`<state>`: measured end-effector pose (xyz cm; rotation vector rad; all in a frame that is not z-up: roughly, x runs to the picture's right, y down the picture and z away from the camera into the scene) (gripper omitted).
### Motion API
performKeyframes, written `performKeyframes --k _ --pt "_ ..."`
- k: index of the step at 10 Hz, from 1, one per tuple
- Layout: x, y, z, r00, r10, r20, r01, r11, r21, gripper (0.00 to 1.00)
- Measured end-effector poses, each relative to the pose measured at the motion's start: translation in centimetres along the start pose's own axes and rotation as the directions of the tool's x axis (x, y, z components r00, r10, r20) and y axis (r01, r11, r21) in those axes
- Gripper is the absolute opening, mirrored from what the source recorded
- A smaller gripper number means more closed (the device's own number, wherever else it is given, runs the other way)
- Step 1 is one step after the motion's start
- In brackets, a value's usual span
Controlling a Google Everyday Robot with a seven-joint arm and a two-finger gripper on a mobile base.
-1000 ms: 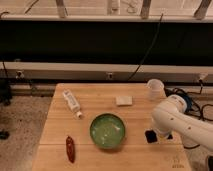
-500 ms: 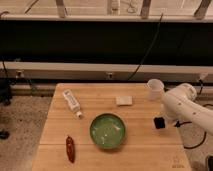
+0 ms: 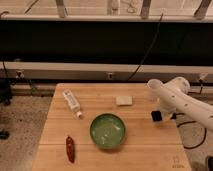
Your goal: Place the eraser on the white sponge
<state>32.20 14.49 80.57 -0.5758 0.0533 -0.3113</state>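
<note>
Gripper at table's right edge, hidden under the white arm bent in from the right; grip state can't tell. Eraser dark at its tip, seemingly held. White sponge lies apart, upper-middle of the table. No readable writing.

Views: one camera only, so no shared region.
Position: raised, in front of the light wooden desk, near.
Facing: downward and forward, toward the dark wall panel at 12 o'clock.
Coverage: most of the desk top.
Claw: at 3 o'clock, under the white arm.
</note>
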Motion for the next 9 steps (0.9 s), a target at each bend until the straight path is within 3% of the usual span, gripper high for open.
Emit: performKeyframes --k 9 --pt "-3.2 -8.5 0.3 0.994 -0.102 0.039 0.099 0.992 0.084 0.0"
